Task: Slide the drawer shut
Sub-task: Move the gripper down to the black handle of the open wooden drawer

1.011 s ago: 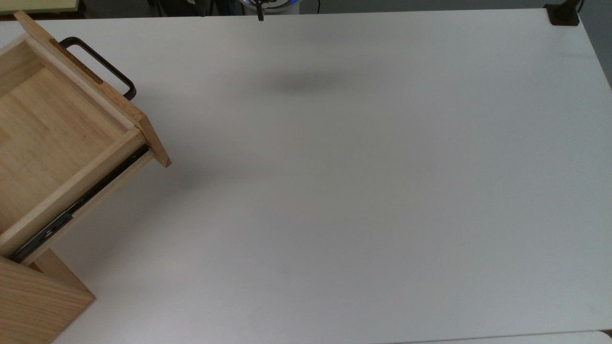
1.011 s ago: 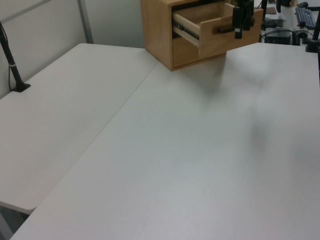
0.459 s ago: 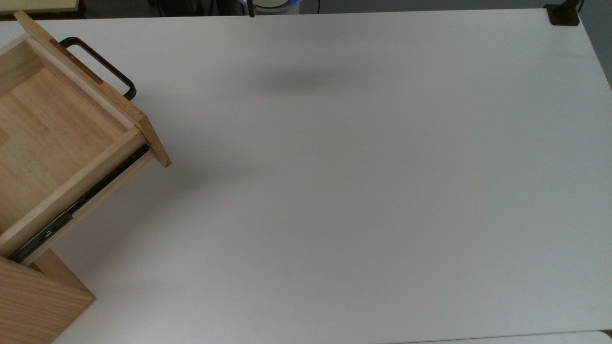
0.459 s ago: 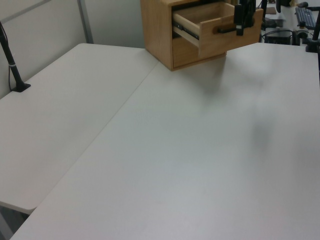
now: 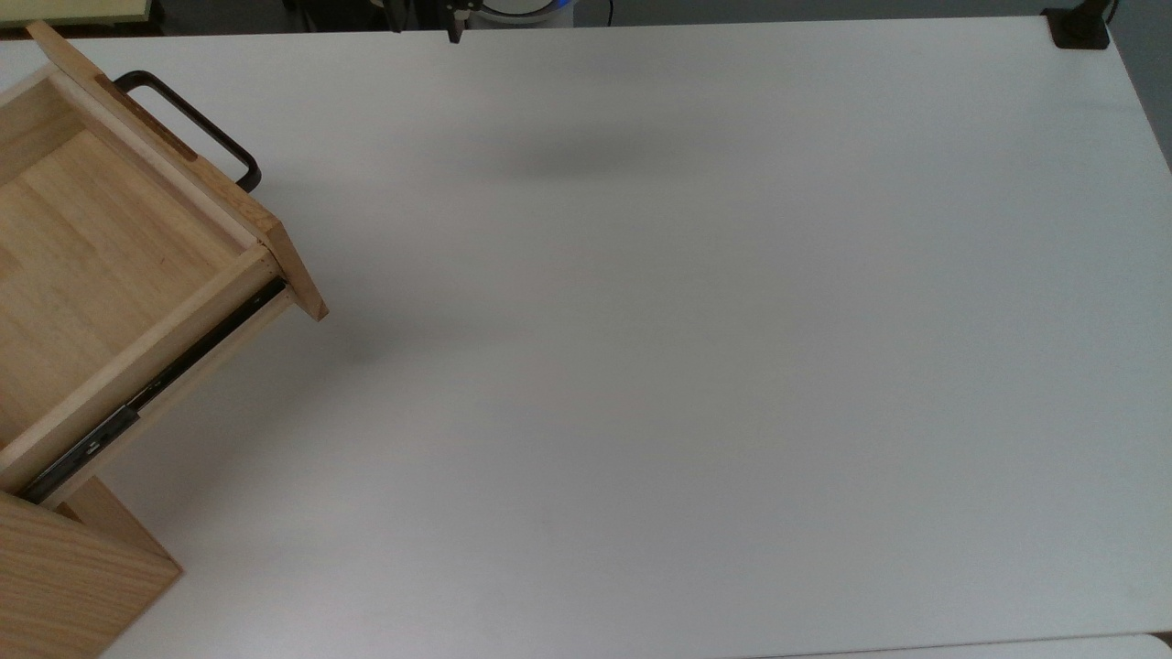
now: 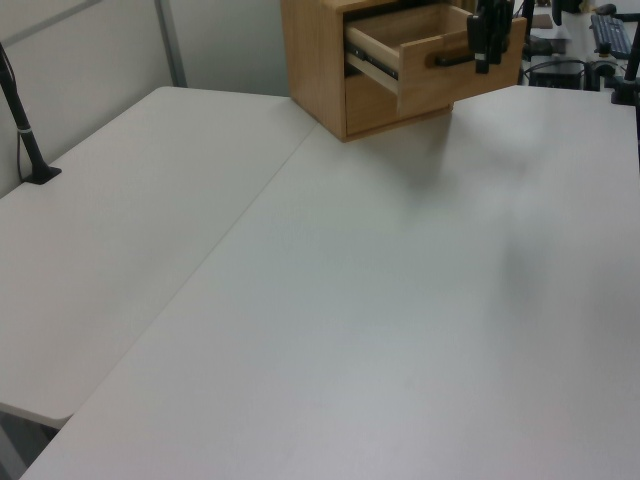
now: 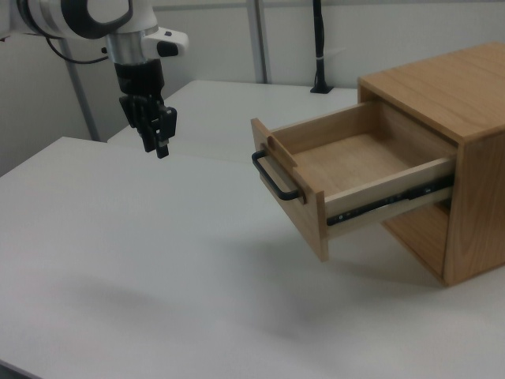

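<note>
Drawer wide open, claw apart

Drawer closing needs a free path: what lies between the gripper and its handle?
Nothing: in the right view, bare white table separates the gripper from the handle of the open drawer.

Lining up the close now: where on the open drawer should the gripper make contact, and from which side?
Go for the drawer front panel at its black bar handle, coming from the right view's left, where the gripper hangs. The drawer is pulled far out on its rails and the flat panel faces that way, so pushing there should slide it in.
</note>
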`<action>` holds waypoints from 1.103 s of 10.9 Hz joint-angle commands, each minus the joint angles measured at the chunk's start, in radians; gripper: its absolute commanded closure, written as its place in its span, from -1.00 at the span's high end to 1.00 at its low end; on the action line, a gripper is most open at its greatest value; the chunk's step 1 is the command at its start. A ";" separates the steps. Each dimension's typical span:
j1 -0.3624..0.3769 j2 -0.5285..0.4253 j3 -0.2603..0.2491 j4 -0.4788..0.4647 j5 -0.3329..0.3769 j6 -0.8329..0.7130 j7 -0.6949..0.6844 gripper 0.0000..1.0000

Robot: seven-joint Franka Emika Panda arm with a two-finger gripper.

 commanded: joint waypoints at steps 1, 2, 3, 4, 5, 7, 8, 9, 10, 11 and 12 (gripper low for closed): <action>0.006 0.002 -0.056 -0.018 -0.001 0.070 0.242 -0.83; 0.004 0.012 -0.078 -0.020 0.002 0.116 0.284 -0.86; -0.012 0.031 -0.104 -0.018 0.004 0.152 0.295 -0.97; -0.022 0.038 -0.121 -0.017 0.004 0.176 0.296 -0.97; -0.035 0.051 -0.141 -0.017 0.004 0.206 0.295 -0.99; -0.042 0.102 -0.168 -0.009 -0.002 0.252 0.286 -1.00; -0.042 0.123 -0.179 -0.009 -0.007 0.286 0.286 -1.00; -0.040 0.146 -0.190 -0.009 -0.008 0.318 0.289 -1.00; -0.040 0.160 -0.205 -0.008 -0.008 0.352 0.292 -1.00; -0.040 0.176 -0.225 -0.006 -0.004 0.398 0.296 -1.00; -0.039 0.186 -0.249 0.009 -0.002 0.445 0.304 -1.00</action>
